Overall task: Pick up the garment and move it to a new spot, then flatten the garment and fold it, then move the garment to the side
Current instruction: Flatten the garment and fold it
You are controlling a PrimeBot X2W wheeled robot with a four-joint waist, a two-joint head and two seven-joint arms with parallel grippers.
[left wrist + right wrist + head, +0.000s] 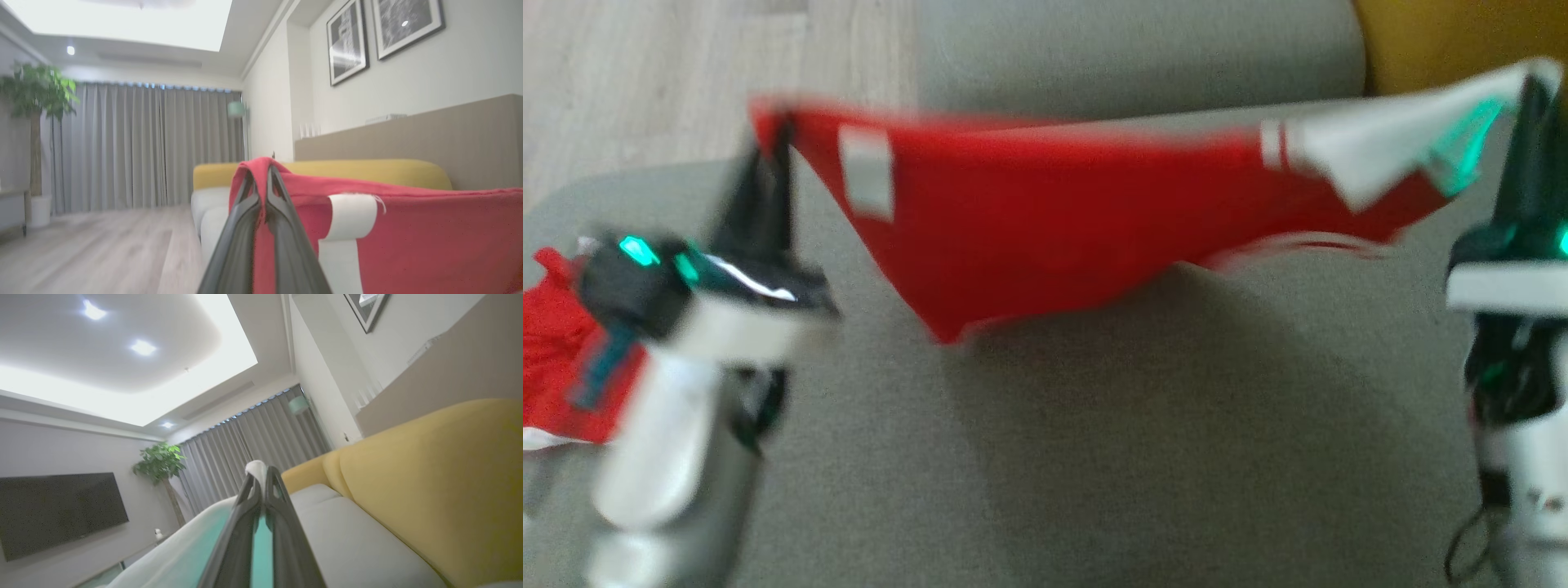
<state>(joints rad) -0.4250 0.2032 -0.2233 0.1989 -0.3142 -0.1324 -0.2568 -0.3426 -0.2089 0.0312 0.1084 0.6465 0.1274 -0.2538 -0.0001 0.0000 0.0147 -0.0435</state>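
Left gripper (774,135) and right gripper (1535,86) each clamped on opposite ends of red garment (1054,216), stretched above grey cushion (1176,457).

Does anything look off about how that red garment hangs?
Yes. The red garment, pinched at both ends above the grey sofa cushion, hangs lopsided: its lower edge sags to a point left of middle, and its white end is folded over. More red cloth lies crumpled at the lower left.
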